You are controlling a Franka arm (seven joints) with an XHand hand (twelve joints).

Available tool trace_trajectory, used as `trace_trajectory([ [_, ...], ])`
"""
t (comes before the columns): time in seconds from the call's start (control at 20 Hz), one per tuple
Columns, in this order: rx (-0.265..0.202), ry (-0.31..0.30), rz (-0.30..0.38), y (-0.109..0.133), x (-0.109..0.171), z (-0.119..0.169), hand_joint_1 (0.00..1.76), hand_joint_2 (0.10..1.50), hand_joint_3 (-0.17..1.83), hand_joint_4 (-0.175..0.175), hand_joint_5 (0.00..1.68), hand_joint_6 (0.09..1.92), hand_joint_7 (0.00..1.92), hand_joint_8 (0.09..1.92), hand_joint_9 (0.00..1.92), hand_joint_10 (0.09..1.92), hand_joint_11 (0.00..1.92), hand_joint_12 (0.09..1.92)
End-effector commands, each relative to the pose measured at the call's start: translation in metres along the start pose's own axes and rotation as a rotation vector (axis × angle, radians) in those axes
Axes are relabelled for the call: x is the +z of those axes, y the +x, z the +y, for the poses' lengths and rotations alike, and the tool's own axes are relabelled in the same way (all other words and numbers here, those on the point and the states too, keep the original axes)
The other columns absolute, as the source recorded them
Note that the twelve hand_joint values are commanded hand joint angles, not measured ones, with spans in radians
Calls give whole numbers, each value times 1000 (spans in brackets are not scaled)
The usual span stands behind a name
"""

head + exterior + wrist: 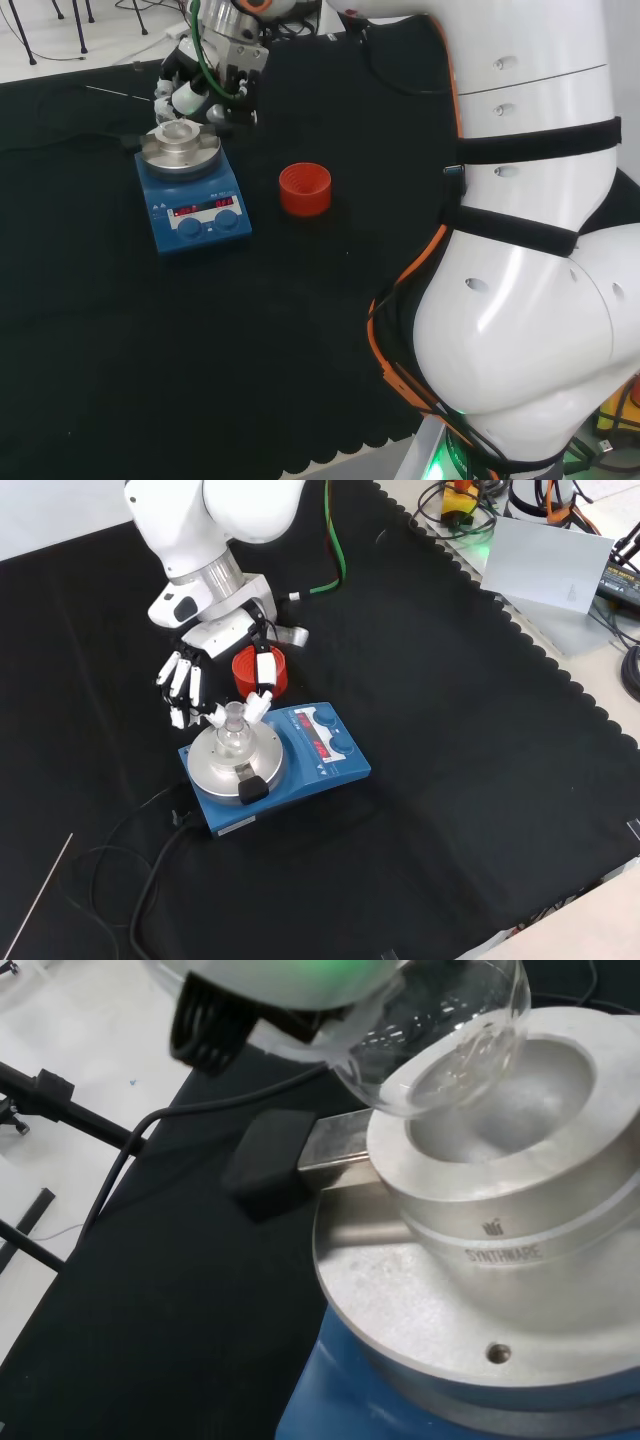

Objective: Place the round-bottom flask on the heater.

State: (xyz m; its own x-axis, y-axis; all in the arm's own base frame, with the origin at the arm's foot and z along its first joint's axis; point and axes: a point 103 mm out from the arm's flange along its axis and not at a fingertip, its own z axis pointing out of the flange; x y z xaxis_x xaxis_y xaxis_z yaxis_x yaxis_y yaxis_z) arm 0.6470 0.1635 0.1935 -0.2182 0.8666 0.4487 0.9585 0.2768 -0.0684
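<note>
The blue hotplate heater is the landmark. It stands on the black-cloth table. On it rests a round silver metal block with a bowl-shaped hollow, and the clear glass round-bottom flask is held just above that hollow, neck up; in the wrist view the flask's bulb leans over the hollow's rim. In the front view the black and white hand is just behind the heater, its fingers on either side of the flask's neck. The red ribbed ring stand lies on the table behind the heater in the front view, and to its right in the head view. A black cable runs off the heater's near left corner in the front view.
</note>
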Motion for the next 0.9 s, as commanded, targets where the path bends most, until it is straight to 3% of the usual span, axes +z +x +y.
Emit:
trace_trajectory([
  [0.05, 5, 5, -6, -1, 2, 0, 1129, 626, 903, -24, 1102, 1091, 514, 576, 707, 531, 339, 1312],
  [0.55, 19, 13, 1, -12, 8, 1, 1129, 624, 905, -25, 1103, 1091, 514, 578, 706, 532, 341, 1312],
  [0.7, 21, 24, -42, -2, 23, 11, 1129, 623, 907, -25, 1103, 1090, 514, 579, 706, 533, 341, 1312],
  [0.9, 17, 20, -25, -8, 18, 5, 1129, 623, 907, -25, 1104, 1090, 513, 579, 706, 533, 341, 1312],
])
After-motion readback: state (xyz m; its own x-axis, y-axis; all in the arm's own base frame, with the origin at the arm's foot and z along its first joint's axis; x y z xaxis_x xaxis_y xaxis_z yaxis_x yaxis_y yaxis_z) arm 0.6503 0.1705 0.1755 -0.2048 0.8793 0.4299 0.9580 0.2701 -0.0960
